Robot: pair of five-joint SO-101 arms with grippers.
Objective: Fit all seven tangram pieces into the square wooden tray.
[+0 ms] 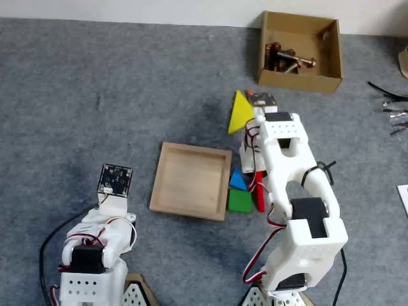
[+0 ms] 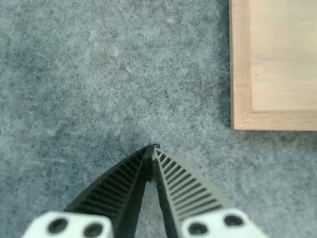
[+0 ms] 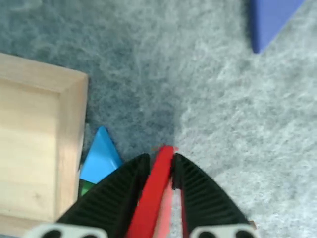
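Wooden tray (image 1: 191, 180), cardboard box (image 1: 298, 82) of copper parts (image 1: 287, 58), right gripper (image 3: 162, 155) pinching red piece (image 3: 152, 196), left gripper (image 2: 152, 148) closed, empty.

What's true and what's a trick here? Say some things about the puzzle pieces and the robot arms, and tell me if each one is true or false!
1. The wooden tray has no pieces in it. True.
2. The right gripper is open and empty. False: it is shut on the red piece.
3. The left gripper is shut and holds nothing. True.
4. The yellow triangle lies in the cardboard box. False: it lies on the carpet, outside the box.
5. The green piece lies right beside the tray. True.
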